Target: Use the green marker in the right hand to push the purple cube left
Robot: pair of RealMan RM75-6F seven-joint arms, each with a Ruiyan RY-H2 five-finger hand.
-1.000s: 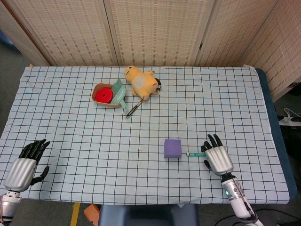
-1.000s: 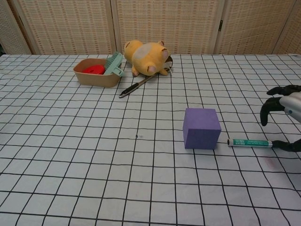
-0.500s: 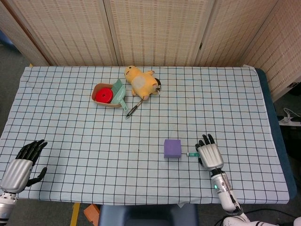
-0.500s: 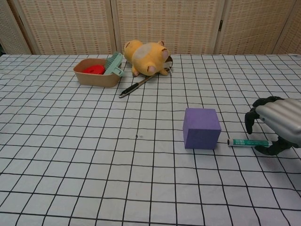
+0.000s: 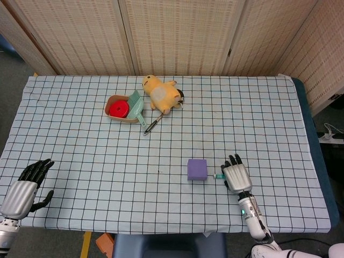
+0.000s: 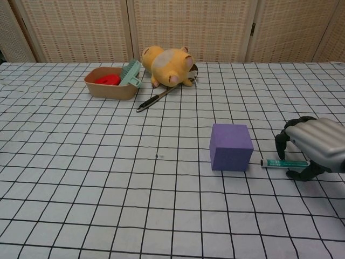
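1. Right hand (image 6: 312, 147) sits low over the far end of the green marker with the white end cap (image 6: 284, 163), palm down, fingers (image 6: 281, 144) curled around it on one side and the thumb on the other. Honestly can't tell whether it's actually gripping the marker yet or just cupped over it.
2. That marker lies flat on the checked tablecloth (image 6: 97, 178), its tip aimed at the purple foam-looking cube (image 6: 231, 147), just beside the cube's right face with a small gap showing.
3. From the head view, the cube (image 5: 196, 169) sits toward the near middle-right of the table, with the right hand (image 5: 236, 176) close on its right.
4. Left hand (image 5: 24, 186) is way over at the near-left corner, hovering with its fingers spread and nothing in it.
5. At the back there's a tan tray (image 6: 105, 89) with a red round thing (image 6: 108, 80) and a teal brush (image 6: 131, 73) in it, a yellow plush toy (image 6: 167, 66) lying beside it, and a black-handled utensil (image 6: 157, 98) in front.
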